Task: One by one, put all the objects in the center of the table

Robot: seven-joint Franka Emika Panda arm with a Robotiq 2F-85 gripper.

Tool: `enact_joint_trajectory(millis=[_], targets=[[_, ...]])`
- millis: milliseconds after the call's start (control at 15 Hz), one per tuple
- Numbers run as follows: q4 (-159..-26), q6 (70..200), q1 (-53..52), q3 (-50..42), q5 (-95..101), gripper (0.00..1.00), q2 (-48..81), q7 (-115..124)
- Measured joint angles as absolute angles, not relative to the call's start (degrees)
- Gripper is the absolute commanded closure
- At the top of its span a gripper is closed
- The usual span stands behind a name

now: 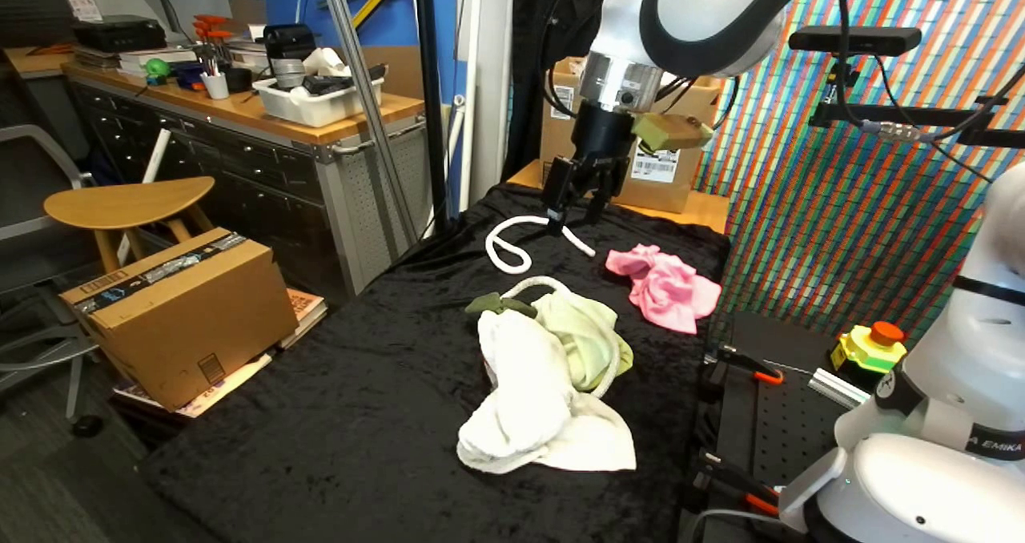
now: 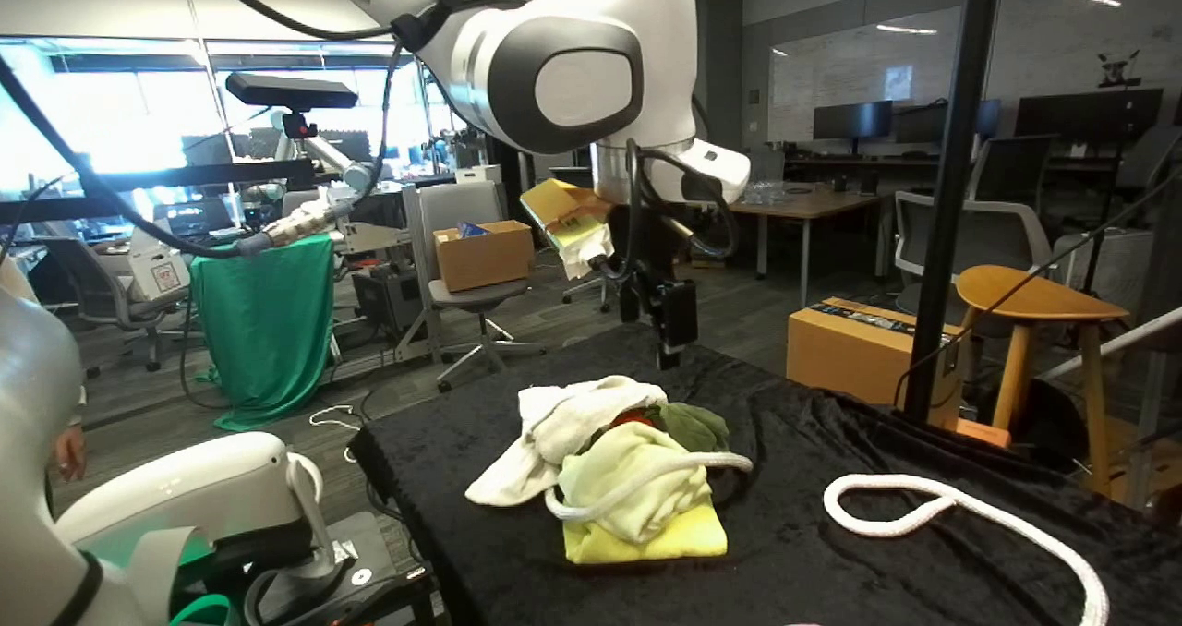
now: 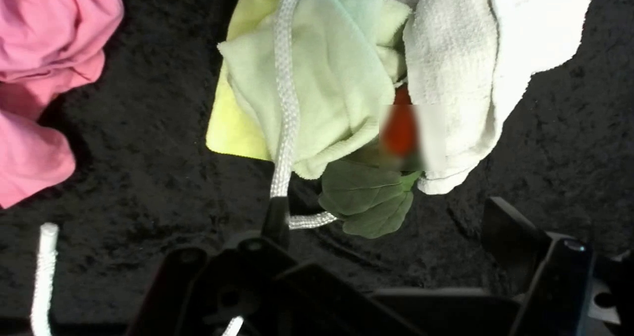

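Claw [image 1: 574, 221]: is hanging released above table [image 1: 344, 415].
Towels [image 1: 524, 383]: are lying heaped with rope [image 3: 286, 93].
Pink cloth [image 1: 669, 291]: is lying apart.

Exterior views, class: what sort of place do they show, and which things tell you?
Probably a robotics lab: the robot arm, the red-topped yellow button box, and the workbench with drawers.

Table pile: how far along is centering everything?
Looks partly done: white cloth, pale green cloth, yellow cloth, green leaves and draped rope lie heaped together, apparently near center. In hand: nothing; the open fingers hang above the table. Left: pink cloth and loose rope, both lying separately.
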State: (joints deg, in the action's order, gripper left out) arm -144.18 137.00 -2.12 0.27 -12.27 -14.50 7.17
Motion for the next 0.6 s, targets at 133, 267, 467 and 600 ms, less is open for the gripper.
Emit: enact_joint_trajectory(millis=[133,267,467,600], targets=[[-144.2,136.8,-0.9,-0.3,-11.8,0.00,-13.8,7.2],[-144.2,136.7,0.3,-1.0,-11.7,0.00,-12.4,7.3],[-144.5,136.3,2.2,-2.2,-11.5,0.00,-10.2,7.9],[-145.0,135.7,3.5,-3.1,-11.4,0.00,-9.0,8.5]])
